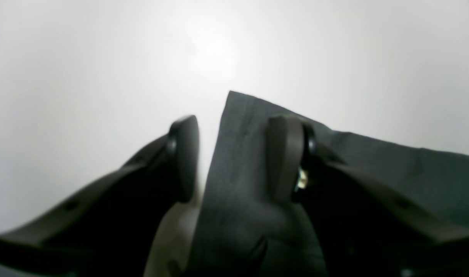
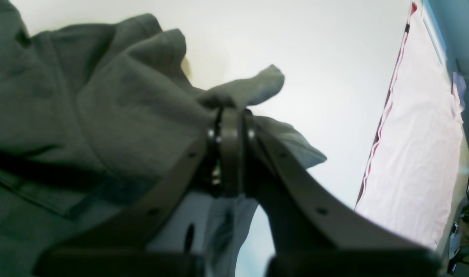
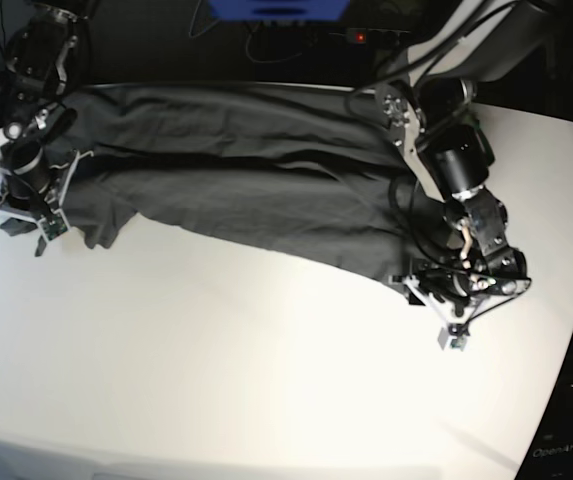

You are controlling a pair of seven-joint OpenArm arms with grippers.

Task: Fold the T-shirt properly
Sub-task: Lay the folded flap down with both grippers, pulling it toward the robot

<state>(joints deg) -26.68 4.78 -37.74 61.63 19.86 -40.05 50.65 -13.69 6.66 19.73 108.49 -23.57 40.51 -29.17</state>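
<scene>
Left wrist view: my left gripper [image 1: 232, 157] is standing with its jaws apart, and a hemmed corner of the T-shirt [image 1: 238, 184] is lying between them, resting against the far pad and not yet pinched. If I am closing off-centre, the hem is likely to slide out toward the bare white counter [image 1: 103, 77] beyond my jaws.

Right wrist view: my right gripper [image 2: 230, 115] is holding its jaws together, clamped on a bunched fold of the T-shirt [image 2: 103, 104] that is poking out just past the tips. The bite looks thin; I judge that a sharp pull is likely to strip the cloth free.

Base view: the T-shirt [image 3: 256, 170] is lying spread across the counter [image 3: 266, 380], stretching between my right gripper [image 3: 26, 205] at one end and my left gripper [image 3: 456, 300] at the other. Lifting with only one end secured risks dragging the cloth skewed and wrinkling the fold.
</scene>
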